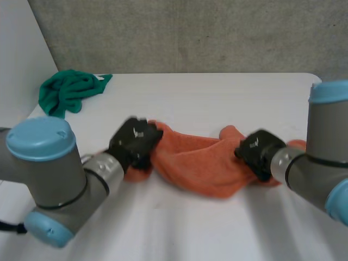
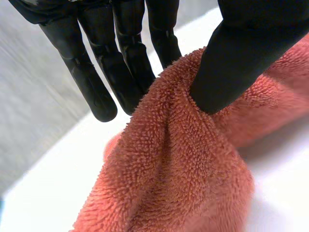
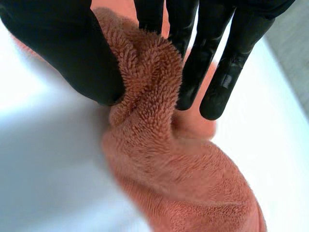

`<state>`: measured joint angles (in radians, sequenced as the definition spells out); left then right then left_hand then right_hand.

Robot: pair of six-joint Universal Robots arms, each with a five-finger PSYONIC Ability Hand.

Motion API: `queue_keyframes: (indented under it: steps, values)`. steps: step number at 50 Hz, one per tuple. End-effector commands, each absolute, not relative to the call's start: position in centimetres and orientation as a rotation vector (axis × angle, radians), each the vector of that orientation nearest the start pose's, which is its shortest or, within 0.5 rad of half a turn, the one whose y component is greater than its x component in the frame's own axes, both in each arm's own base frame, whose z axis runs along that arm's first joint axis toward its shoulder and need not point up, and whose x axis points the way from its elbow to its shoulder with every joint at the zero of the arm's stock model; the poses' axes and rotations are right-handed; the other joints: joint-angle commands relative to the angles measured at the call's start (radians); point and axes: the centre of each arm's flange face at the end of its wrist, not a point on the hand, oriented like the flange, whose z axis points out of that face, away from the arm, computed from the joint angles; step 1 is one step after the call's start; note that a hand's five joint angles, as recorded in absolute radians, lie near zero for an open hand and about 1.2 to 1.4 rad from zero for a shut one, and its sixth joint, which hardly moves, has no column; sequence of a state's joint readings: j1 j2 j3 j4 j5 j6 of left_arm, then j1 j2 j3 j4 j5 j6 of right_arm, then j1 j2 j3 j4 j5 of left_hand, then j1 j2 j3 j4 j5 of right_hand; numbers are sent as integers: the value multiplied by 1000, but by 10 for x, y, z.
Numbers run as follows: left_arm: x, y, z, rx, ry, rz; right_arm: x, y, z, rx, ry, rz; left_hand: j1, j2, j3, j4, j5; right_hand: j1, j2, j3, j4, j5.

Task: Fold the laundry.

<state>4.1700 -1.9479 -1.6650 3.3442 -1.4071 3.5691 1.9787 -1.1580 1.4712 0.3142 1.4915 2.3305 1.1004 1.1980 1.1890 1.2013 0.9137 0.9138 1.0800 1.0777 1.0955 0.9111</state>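
Note:
An orange terry towel (image 1: 201, 163) lies bunched across the middle of the white table (image 1: 217, 92). My left hand (image 1: 133, 142) grips its left end; in the left wrist view the thumb (image 2: 231, 67) pinches a fold of the towel (image 2: 178, 164) against the fingers (image 2: 120, 63). My right hand (image 1: 256, 150) holds the towel's right end. In the right wrist view its thumb (image 3: 72, 53) and fingers (image 3: 212, 63) squeeze a ridge of the towel (image 3: 154, 121) between them.
A green cloth (image 1: 68, 91) lies crumpled at the table's far left corner. A grey wall stands behind the table. Bare table top runs in front of the towel and behind it.

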Motion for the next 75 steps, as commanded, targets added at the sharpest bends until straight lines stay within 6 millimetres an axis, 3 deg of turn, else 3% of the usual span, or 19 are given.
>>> queue_keyframes:
  steps: [1,3,6,10,17,22,30,38,48,50,53,56,63,69,75]
  values:
    - [-287,-198,184,1338,2383,-1805,249,-246,182,-1717,2423,-1468,-160,-258,-249,-261,-148,-378,-545,-542,-560,-550]
    - [-286,-192,203,1320,2345,-1878,249,-249,186,-1700,2413,-1510,-480,-577,-568,-581,-467,-520,-686,-684,-702,-692]
    - [-283,-192,223,1272,2306,-1967,249,-253,208,-1628,2376,-1660,-698,-796,-787,-799,-686,-694,-860,-857,-875,-865]
    - [-273,-204,244,1165,2264,-2053,251,-255,234,-1523,2320,-1792,-749,-846,-837,-850,-737,-703,-869,-867,-884,-874]
    - [-245,-238,249,969,2288,-2028,243,-270,252,-1469,2311,-1831,-723,-820,-811,-824,-710,-700,-866,-864,-881,-871]
    - [-237,-240,230,840,2510,-1916,241,-279,259,-1464,2295,-1821,-538,-636,-627,-639,-526,-697,-863,-861,-878,-869]
    - [-218,-243,208,609,2757,-1729,242,-298,238,-1474,2330,-1734,-537,-635,-626,-638,-525,-679,-845,-843,-861,-851]
    - [-223,-239,164,679,2924,-1504,243,-294,231,-1479,2333,-1694,-573,-670,-661,-674,-561,-676,-842,-840,-858,-848]
    - [-225,-242,151,683,2957,-1449,242,-292,224,-1474,2351,-1664,-573,-670,-661,-674,-561,-676,-842,-840,-858,-848]
    - [-227,-242,146,697,2964,-1425,241,-293,224,-1471,2353,-1667,-514,-612,-603,-615,-502,-676,-842,-840,-858,-848]
    - [-228,-243,142,702,2962,-1411,241,-294,226,-1468,2352,-1674,-221,-319,-310,-322,-209,-676,-842,-840,-858,-848]
    - [-230,-245,143,707,2950,-1427,242,-296,226,-1472,2347,-1681,274,177,186,174,287,-676,-842,-840,-858,-848]
    - [-239,-250,169,744,2876,-1569,252,-316,229,-1463,2307,-1712,296,198,207,195,308,-688,-854,-852,-870,-860]
    - [-242,-252,223,758,2686,-1846,261,-338,226,-1437,2318,-1554,296,198,207,195,308,-691,-857,-855,-873,-863]
    - [-241,-249,268,916,2344,-2050,269,-366,212,-1305,2325,-1403,296,198,207,195,308,-691,-857,-855,-873,-863]
